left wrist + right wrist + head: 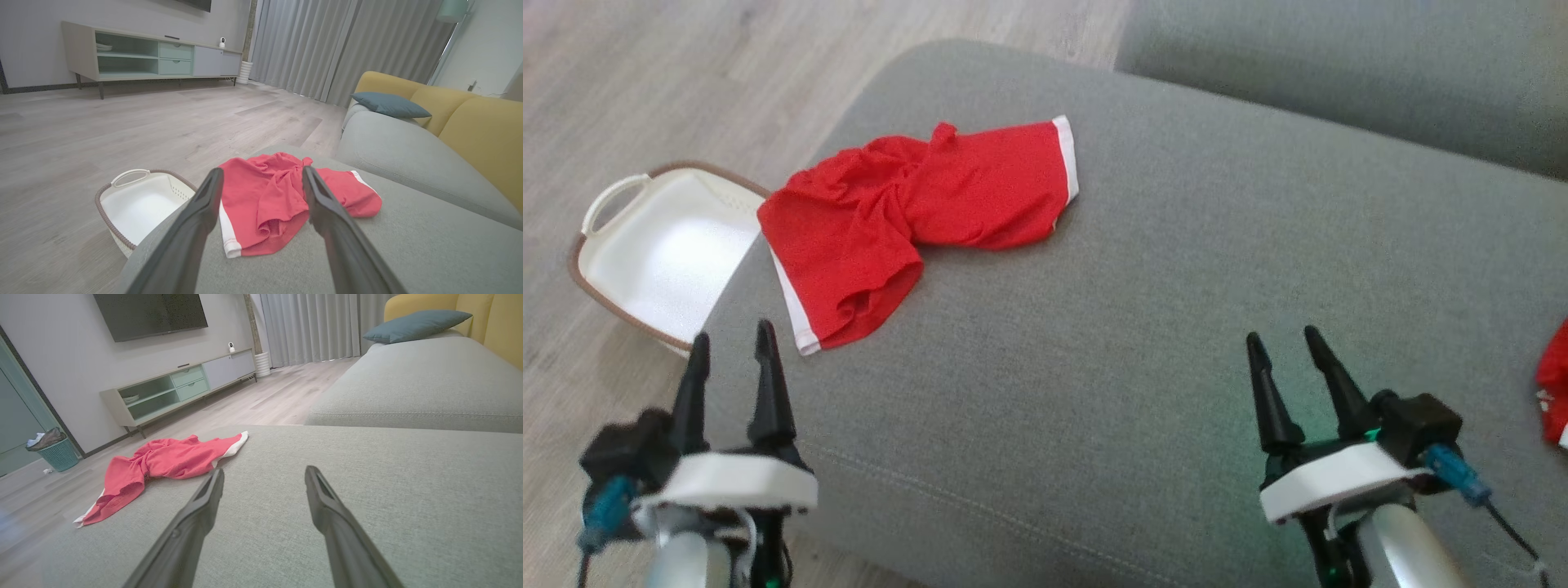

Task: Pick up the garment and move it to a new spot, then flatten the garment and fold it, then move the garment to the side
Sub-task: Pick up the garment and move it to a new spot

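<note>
The garment (pixel 915 216) is a pair of red shorts with white hems, lying crumpled on the grey sofa cushion (pixel 1143 327) near its far left edge. It appears again in the left wrist view (pixel 269 196) and the right wrist view (pixel 163 463). My left gripper (pixel 731 347) hovers open at the cushion's near left corner, just short of the garment's lower leg. My right gripper (pixel 1286 347) is open over bare cushion, well to the right of the garment. Neither holds anything.
A white laundry basket (pixel 662 245) with a brown rim stands on the wooden floor, left of the cushion. Another red item (pixel 1553 384) peeks in at the right edge. A second grey cushion (pixel 1339 73) lies behind. A TV cabinet (pixel 147 55) stands across the room.
</note>
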`<state>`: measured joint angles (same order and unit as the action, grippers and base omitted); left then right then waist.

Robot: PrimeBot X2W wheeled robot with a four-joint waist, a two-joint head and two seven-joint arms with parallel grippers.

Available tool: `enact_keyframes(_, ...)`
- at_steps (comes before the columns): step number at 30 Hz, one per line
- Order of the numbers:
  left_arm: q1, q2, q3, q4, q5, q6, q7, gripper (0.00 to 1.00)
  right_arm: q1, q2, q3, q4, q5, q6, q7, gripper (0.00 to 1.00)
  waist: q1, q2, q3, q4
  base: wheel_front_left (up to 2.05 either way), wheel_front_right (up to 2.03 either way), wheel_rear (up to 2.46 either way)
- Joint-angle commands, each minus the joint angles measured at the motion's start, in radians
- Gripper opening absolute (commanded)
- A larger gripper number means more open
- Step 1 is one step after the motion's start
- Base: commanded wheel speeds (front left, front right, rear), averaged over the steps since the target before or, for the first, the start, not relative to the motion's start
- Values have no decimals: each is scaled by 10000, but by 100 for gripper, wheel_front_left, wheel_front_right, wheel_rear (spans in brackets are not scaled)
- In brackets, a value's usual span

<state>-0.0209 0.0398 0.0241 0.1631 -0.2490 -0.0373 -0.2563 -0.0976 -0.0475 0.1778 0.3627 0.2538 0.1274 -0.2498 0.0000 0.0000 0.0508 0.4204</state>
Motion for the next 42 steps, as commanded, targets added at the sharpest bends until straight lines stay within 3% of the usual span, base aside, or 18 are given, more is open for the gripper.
enact_keyframes(1, -755, 104, 454, -265, 93, -73, -55, 100, -585, -28, 76, -384, -139, 33, -120, 100, 0, 0, 301, -86, 0, 0, 0)
enact_keyframes(6, -1837, 339, 777, 536, 447, -364, -55, 100, -1027, -28, -551, -659, -786, 33, -120, 100, 0, 0, 1113, -201, 0, 0, 0)
enact_keyframes(10, -3054, 822, 725, 2021, 485, -574, -31, 100, -1389, -28, -1203, -1025, -1412, 33, -59, 100, 0, 0, 1753, -328, 0, 0, 0)
enact_keyframes(18, -5796, 1866, -301, 5127, 268, -902, 1447, 100, -1902, -28, -2339, -2559, -2399, 33, 754, 100, 0, 0, 2837, -705, 0, 0, 0)
enact_keyframes(24, -7235, 2432, -1168, 7084, -214, -929, 2591, 100, -1984, -28, -2443, -3559, -2651, 33, 1314, 100, 0, 0, 3464, -1081, 0, 0, 0)
enact_keyframes(29, -7848, 2742, -1710, 7997, -530, -931, 2810, 100, -1908, -28, -2356, -3899, -2679, 33, 1491, 100, 0, 0, 3764, -1312, 0, 0, 0)
enact_keyframes(38, -8293, 2837, -3025, 9075, -1884, -932, 3891, 100, -1819, -28, -2386, -4095, -2688, 33, 1547, 100, 0, 0, 4021, -1566, 0, 0, 0)
enact_keyframes(39, -8270, 2848, -3224, 9074, -2066, -933, 4066, 65, -1830, -28, -2378, -4091, -2688, 33, 1549, 100, 0, 0, 4022, -1585, 0, 0, 0)
enact_keyframes(40, -8244, 2866, -3396, 9047, -2253, -933, 4198, 0, -1843, -28, -2375, -4079, -2686, 33, 1548, 100, 0, 0, 4014, -1598, 0, 0, 0)
enact_keyframes(42, -8166, 2923, -3764, 8881, -2644, -933, 4353, 0, -1867, -28, -2362, -4016, -2670, 33, 1533, 100, 0, 0, 3948, -1625, 0, 0, 0)
